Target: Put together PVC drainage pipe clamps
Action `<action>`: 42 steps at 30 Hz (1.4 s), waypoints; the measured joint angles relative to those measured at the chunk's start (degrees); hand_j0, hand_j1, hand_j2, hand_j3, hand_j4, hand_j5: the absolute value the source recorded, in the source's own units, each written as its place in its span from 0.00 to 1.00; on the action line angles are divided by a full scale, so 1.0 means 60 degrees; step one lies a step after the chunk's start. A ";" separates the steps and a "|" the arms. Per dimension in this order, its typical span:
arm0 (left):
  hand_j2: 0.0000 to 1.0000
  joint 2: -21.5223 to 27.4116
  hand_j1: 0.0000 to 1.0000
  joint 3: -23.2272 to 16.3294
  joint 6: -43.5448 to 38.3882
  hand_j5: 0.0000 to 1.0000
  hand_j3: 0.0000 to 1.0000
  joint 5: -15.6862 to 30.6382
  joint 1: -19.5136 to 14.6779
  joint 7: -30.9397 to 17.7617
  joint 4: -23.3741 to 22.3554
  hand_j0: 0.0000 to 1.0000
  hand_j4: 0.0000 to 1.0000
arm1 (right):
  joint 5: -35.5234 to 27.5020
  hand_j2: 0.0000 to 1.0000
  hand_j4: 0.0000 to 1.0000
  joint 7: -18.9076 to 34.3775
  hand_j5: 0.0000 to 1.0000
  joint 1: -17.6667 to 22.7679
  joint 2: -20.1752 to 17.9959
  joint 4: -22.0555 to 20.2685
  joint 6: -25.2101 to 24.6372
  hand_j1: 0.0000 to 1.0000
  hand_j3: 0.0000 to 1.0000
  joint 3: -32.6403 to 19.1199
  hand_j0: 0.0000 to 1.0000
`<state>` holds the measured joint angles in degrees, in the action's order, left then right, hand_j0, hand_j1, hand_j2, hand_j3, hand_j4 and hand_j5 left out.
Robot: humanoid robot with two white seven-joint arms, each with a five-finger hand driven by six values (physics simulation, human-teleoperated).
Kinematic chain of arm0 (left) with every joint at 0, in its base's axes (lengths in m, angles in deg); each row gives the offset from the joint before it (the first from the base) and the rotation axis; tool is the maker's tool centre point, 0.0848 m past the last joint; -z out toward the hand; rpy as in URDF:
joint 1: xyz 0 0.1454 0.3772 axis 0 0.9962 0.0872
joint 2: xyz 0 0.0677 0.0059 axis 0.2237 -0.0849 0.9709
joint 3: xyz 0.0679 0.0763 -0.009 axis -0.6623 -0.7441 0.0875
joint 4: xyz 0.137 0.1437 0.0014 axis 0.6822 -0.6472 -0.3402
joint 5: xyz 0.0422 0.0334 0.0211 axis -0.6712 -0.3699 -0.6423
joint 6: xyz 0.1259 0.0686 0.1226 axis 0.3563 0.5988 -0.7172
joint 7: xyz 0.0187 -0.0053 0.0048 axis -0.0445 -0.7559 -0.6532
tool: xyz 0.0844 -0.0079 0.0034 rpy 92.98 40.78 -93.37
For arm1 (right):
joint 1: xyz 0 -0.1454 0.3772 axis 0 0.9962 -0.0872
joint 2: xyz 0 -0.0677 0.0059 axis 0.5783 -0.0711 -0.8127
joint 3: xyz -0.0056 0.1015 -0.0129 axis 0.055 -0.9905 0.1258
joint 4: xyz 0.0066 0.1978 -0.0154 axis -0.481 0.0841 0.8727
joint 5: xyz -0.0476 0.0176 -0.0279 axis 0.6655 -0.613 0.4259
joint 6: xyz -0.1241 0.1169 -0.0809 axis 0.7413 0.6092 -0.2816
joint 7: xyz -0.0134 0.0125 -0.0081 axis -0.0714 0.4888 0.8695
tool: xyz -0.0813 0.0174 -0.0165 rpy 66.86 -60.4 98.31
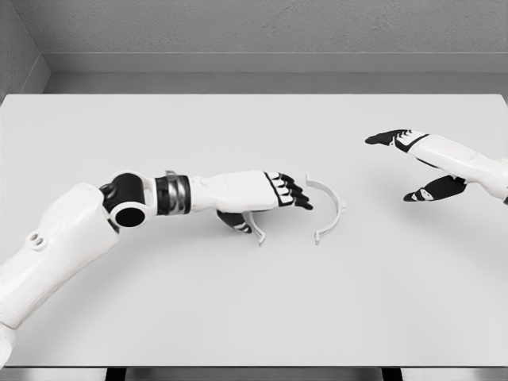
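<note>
We have our left hand (262, 200) stretched low over the middle of the plain white tabletop (238, 309), dark fingertips (295, 197) pointing right, thumb tucked beneath; a thin white curved plastic clamp half (255, 228) sits right under the palm, and whether the thumb presses it we cannot tell from here. Just beyond those fingertips lies the second white half-ring clamp piece (331, 208), arc bulging right, open side facing left, a small gap apart, placed, we judge, so the two halves can be brought mouth to mouth. Out on the far side our right hand (419, 163) hovers with fingers spread wide, gripping nothing, well apart from both pieces, likely waiting to steady the free half. There's plenty of room: bare surface all around, the near edge and far edge both distant, the grey back wall (254, 32) no obstacle
</note>
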<state>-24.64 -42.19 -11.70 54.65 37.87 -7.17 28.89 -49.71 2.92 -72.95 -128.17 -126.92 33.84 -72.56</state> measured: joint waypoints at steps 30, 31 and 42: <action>0.99 -0.0728 0.99 -0.0248 0.0000 0.99 0.99 -0.0438 -0.0132 0.0016 -0.0345 0.99 0.99 | 0.0002 1.00 1.00 0.0000 1.00 0.0000 -0.0035 0.0006 0.0000 1.00 1.00 -0.0020 1.00; 0.99 -0.0744 0.99 -0.0250 0.0000 0.99 0.99 -0.0436 -0.0176 0.0020 -0.0342 0.99 0.99 | 0.0002 1.00 1.00 0.0000 1.00 0.0000 -0.0033 0.0006 0.0000 1.00 1.00 -0.0020 1.00; 0.99 -0.0934 0.99 -0.0258 0.0001 0.99 0.99 -0.0418 -0.0278 0.0029 -0.0319 0.99 0.99 | 0.0001 1.00 1.00 0.0000 1.00 0.0000 -0.0033 0.0006 0.0000 1.00 1.00 -0.0019 1.00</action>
<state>-30.24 -43.73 -11.70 52.14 36.20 -7.00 26.97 -49.70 2.92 -72.95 -128.36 -126.88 33.84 -72.67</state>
